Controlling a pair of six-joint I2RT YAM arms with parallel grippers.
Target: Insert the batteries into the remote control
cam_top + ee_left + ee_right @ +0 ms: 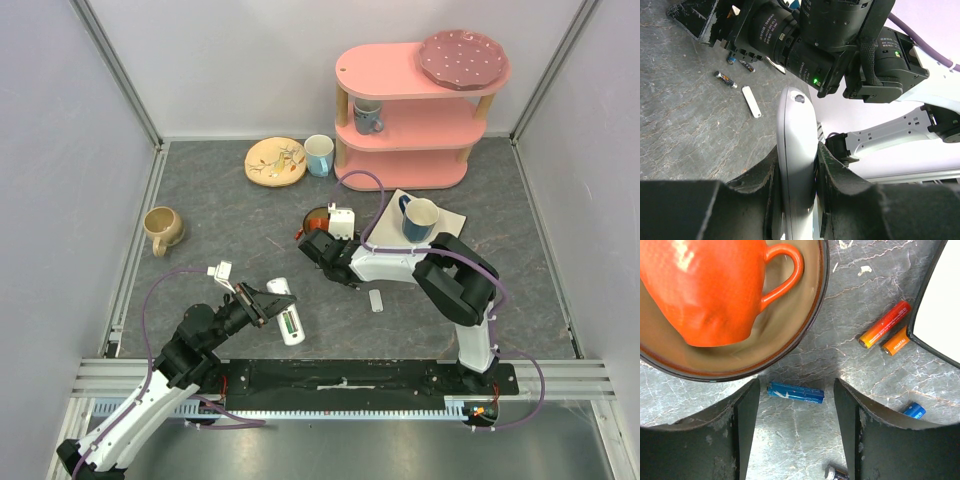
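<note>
**While the left arm clamps the remote, the right straddles a blue battery**

Where the left gripper [264, 304] reaches over the near middle of the table [200, 190], its jaws are pressed against the broad faces of the remote control [291, 325]. The remote is held flat, its rounded end sticking out past the fingers [832, 175]. Bare grey surface lies to the left and ahead of it; a small white oblong piece [376, 300] lies flat between the two arms.

The right gripper [308, 238] is low over the table, jaws spread wide. In the right wrist view a blue battery [795, 392] lies crosswise between the fingertips, apart from both pads. Just beyond it curves the dark rim of a brown bowl [805, 335] that holds a tipped orange cup [710, 290], so room ahead is tight. To the right lie a red-orange battery [885, 324] and a shorter orange one [896, 344], side by side, close to a dark-edged white surface I cannot identify. Another blue battery [914, 410] peeks from behind the right finger.
</note>
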